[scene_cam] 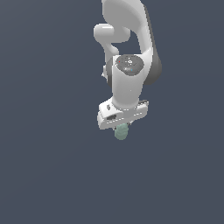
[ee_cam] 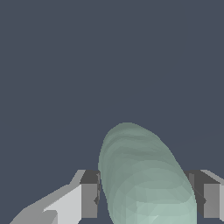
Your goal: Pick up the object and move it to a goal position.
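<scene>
pale mint-green egg-shaped object (ee_cam: pixel 146 179) — pinched between the fingers (ee_cam: pixel 89 199) of the white gripper (scene_cam: pixel 121 130), poking out just below it, over plain dark grey ground (scene_cam: pixel 48 166) — near scene centre.

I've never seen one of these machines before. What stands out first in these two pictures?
The big white arm fills the upper middle of the exterior view against a plain dark grey ground. Just below it, a small mint-green egg-shaped object peeks out under the end effector. The wrist view shows that object large, sitting between the two fingers.
</scene>
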`<state>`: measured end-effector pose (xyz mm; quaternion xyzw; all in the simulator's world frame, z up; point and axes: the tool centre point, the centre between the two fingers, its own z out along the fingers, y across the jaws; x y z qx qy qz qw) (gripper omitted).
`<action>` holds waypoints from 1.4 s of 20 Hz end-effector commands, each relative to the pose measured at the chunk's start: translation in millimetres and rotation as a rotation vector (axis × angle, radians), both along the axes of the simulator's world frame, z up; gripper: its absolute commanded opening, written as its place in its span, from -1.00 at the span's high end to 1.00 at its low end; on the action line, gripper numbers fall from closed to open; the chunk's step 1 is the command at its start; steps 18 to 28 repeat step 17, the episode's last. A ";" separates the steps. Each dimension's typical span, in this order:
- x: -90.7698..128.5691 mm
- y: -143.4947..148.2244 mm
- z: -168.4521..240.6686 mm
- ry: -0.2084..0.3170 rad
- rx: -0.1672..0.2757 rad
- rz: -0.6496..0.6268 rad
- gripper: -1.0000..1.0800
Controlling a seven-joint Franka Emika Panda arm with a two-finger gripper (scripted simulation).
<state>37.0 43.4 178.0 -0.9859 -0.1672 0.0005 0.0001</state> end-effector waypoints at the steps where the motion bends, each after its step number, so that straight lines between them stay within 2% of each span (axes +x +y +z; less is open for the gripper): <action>1: -0.4 0.0 26.6 -0.001 0.000 0.000 1.00; 6: -0.2 -0.1 69.8 -0.001 0.000 0.000 1.00; 12: 1.0 0.0 98.8 -0.001 0.000 0.000 1.00; 28: 1.7 0.0 105.9 -0.001 0.000 0.000 1.00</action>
